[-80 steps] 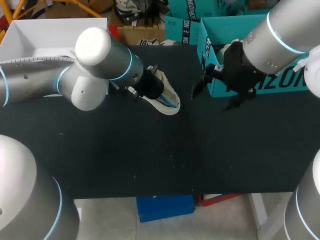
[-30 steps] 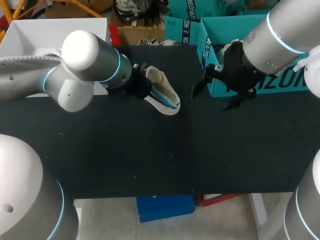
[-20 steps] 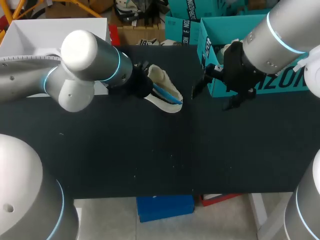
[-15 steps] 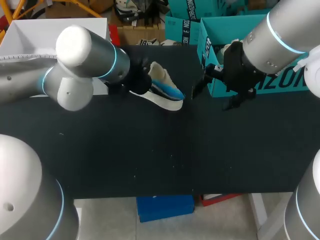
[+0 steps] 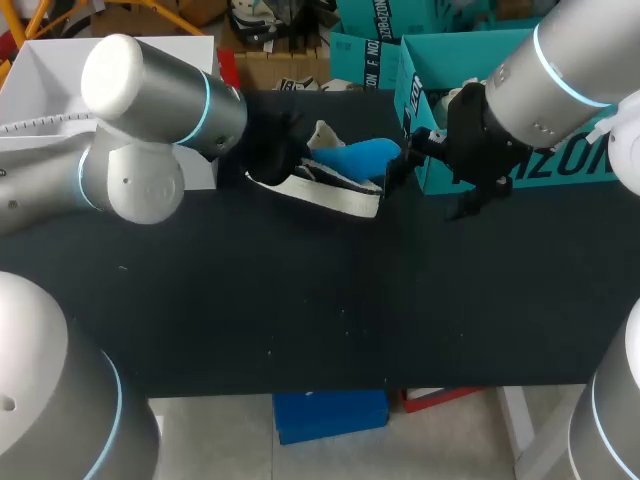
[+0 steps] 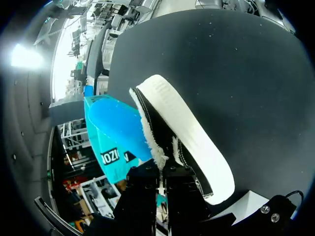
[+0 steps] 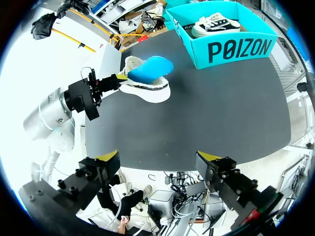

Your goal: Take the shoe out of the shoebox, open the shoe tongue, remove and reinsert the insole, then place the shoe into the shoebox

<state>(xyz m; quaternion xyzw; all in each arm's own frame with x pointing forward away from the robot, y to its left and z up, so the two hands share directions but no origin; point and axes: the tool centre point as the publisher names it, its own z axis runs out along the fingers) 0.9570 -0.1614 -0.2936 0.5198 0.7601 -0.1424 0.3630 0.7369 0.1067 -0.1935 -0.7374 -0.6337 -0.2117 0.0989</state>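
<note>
Shoe (image 5: pixel 318 190): out of the shoebox (image 7: pixel 231 46), tipped on its side, collar pinched in the left gripper (image 6: pixel 161 169). Long axis is laid toward the right gripper (image 7: pixel 158 157), which is held wide and empty nearby. Blue insole (image 5: pixel 362 157) is exposed. Since earlier, the heel end has been swung rightward.
</note>
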